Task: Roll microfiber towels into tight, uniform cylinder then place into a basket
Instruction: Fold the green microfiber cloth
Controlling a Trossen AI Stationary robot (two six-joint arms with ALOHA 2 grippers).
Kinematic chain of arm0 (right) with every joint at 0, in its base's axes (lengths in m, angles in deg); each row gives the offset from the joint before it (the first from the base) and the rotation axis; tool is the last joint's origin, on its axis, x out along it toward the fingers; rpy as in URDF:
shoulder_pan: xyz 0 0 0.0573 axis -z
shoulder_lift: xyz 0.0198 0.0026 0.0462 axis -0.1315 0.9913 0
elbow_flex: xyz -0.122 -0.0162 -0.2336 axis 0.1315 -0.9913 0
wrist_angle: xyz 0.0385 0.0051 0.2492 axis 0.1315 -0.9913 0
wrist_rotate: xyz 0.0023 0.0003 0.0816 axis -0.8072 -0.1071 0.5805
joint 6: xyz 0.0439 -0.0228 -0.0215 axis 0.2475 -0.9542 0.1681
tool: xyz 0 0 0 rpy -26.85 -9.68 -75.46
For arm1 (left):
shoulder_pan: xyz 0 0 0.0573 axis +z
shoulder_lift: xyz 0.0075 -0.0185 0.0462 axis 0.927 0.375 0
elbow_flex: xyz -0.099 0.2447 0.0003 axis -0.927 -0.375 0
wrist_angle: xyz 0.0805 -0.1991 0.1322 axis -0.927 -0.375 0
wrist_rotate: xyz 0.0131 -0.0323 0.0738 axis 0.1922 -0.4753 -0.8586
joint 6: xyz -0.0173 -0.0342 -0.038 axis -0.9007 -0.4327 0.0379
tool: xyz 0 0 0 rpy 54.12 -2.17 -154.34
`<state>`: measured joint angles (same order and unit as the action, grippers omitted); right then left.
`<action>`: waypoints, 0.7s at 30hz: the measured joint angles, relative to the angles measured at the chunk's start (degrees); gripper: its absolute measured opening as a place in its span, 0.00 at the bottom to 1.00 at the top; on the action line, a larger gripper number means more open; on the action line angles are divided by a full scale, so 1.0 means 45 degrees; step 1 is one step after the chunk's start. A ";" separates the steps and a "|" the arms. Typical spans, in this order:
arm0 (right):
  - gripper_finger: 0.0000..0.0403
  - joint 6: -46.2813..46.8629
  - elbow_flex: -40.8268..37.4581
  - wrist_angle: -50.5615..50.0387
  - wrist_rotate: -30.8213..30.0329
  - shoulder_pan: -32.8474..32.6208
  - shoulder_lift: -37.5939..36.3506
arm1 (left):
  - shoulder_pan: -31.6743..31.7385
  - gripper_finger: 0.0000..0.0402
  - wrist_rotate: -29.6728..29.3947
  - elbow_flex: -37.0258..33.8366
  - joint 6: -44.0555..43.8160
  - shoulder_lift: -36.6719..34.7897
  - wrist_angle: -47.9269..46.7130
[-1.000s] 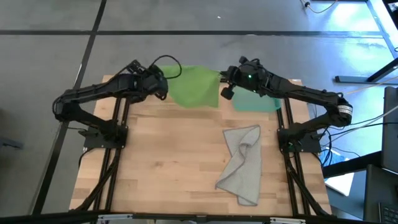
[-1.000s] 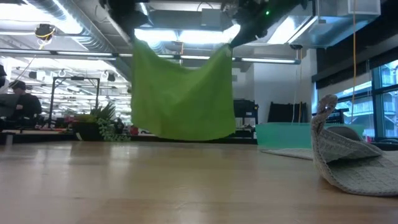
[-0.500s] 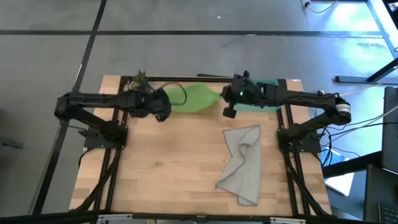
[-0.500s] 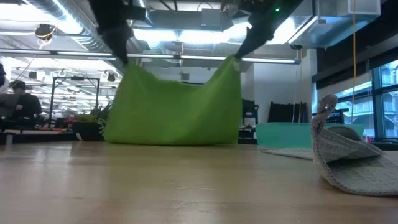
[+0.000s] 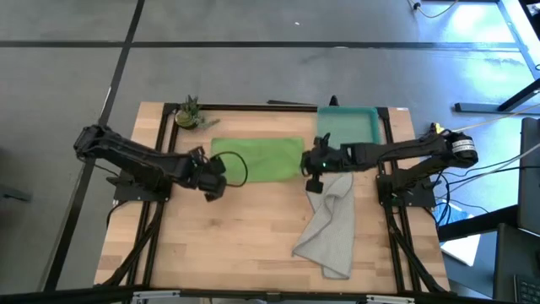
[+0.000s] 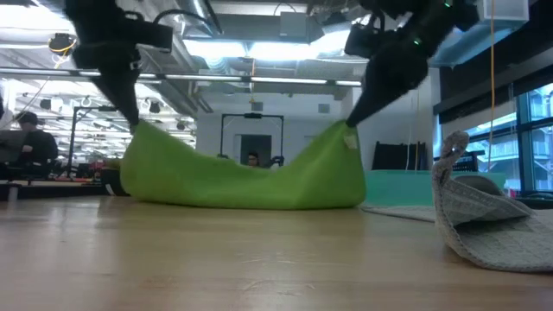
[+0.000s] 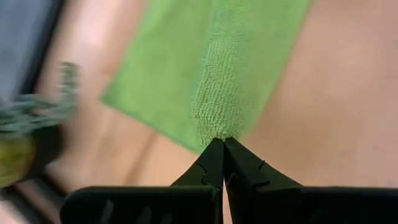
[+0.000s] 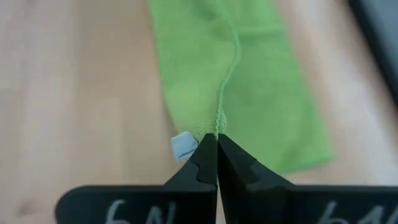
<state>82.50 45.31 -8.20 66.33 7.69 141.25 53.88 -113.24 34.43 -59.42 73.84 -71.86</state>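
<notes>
The lime green towel [image 5: 257,159] lies spread across the far middle of the table [image 5: 245,245], its two near corners lifted. The left gripper [image 5: 214,175] is clamped on the towel's near left corner, and the right gripper [image 5: 309,168] is clamped on its near right corner (a small white tag [image 8: 182,146] shows beside the fingertips there). In the low view the cloth sags between the two raised corners, its middle resting on the wood. The grey towel [image 5: 332,221] lies crumpled on the right side of the table, nearer than the green one, its far end just beside the right gripper. The basket [image 5: 348,127] sits at the far right corner, just right of the green towel. A small potted plant [image 5: 188,114] stands at the far left.
</notes>
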 joint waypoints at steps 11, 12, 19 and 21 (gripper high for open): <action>0.00 0.0797 -0.2167 0.1823 0.1611 -0.1158 0.0000 | -0.1509 0.00 0.2360 -0.2194 -0.0688 0.0000 0.2900; 0.00 0.0822 -0.2268 0.1831 0.1751 -0.1237 0.0000 | -0.1641 0.00 0.2657 -0.2309 -0.0804 0.0000 0.2908; 0.00 0.0381 -0.2512 0.1938 0.2220 -0.1422 0.0000 | -0.2155 0.00 0.3400 -0.3079 -0.0978 0.0000 0.3214; 0.02 0.0061 -0.2512 0.1939 0.2217 -0.1422 0.0000 | -0.2212 0.00 0.3419 -0.3215 -0.0975 0.0000 0.3398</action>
<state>82.77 34.00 0.52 76.30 1.29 141.25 43.92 -97.86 19.96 -63.81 73.84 -56.57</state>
